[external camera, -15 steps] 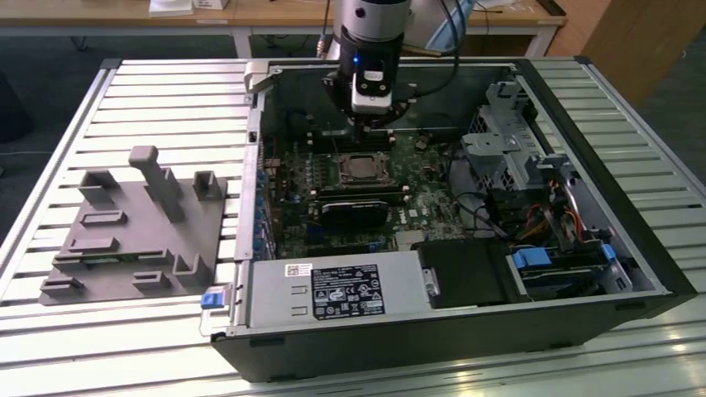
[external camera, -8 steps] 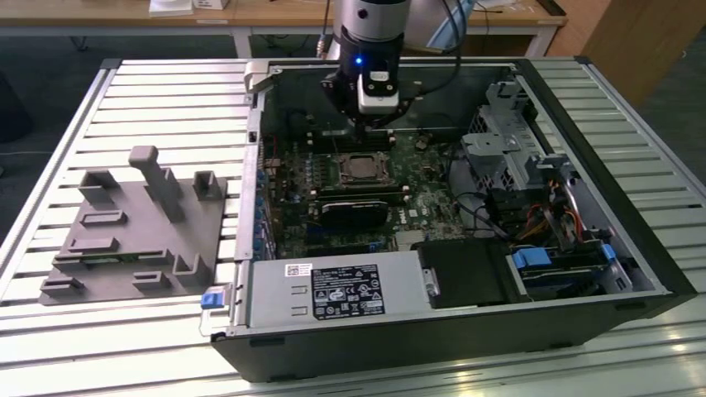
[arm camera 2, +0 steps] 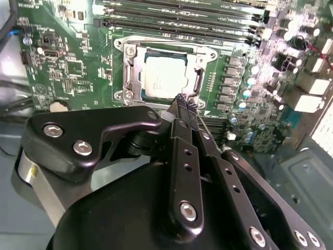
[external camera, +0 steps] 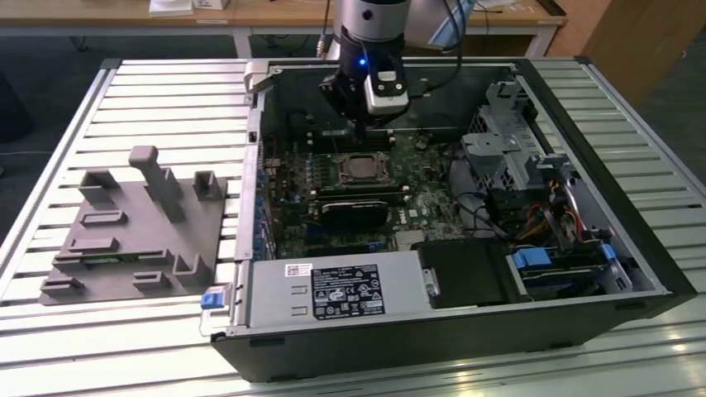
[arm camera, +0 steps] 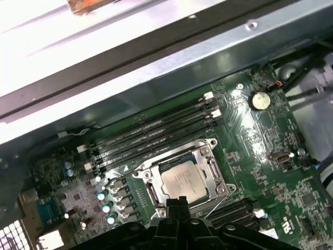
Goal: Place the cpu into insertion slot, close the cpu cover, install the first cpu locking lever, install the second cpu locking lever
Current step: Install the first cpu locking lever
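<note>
Inside the open black computer case (external camera: 441,341), the small square silver-grey cpu (arm camera 2: 165,78) sits in the black square insertion slot (arm camera 2: 156,51) on the green circuit board (arm camera 2: 78,67). The thin shiny metal cpu cover (arm camera 2: 131,73) lies flat around it, and the chip's top shows through the cut-out. The black two-fingered gripper (arm camera 2: 183,100) hangs just beside the cover's edge. Its fingers are pressed together, with nothing visibly between them. In the exterior view, the arm stands over the board's far part.
</note>
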Robot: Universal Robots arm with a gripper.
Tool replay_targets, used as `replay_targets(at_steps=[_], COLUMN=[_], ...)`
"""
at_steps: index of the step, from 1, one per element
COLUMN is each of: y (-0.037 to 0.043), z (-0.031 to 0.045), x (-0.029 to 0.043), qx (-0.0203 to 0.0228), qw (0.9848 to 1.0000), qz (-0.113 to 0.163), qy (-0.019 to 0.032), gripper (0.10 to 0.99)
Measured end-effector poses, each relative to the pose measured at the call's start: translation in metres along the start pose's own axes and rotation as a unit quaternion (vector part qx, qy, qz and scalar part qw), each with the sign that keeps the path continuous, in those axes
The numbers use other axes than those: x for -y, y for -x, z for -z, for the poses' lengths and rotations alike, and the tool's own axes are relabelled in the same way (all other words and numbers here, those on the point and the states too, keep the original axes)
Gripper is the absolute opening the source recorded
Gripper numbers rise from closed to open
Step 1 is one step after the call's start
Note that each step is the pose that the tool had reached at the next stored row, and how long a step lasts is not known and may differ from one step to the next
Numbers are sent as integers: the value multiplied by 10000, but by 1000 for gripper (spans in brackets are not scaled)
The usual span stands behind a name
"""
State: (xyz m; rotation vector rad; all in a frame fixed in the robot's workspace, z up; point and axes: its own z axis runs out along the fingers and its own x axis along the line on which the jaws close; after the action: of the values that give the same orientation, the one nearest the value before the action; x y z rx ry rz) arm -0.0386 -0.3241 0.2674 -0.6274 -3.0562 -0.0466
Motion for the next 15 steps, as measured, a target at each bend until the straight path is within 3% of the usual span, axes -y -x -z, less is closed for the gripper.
replay_targets(at_steps=[5,10,12,15], y=[0,0,-2,-8], z=[-1,-5,-7,-13], x=[1,1,3,6], qx=[-7,-9,22,101], qw=[9996,9979,9976,9971], qz=[268,644,698,756], qy=[-7,-15,-5,23], gripper=[106,106,106,106])
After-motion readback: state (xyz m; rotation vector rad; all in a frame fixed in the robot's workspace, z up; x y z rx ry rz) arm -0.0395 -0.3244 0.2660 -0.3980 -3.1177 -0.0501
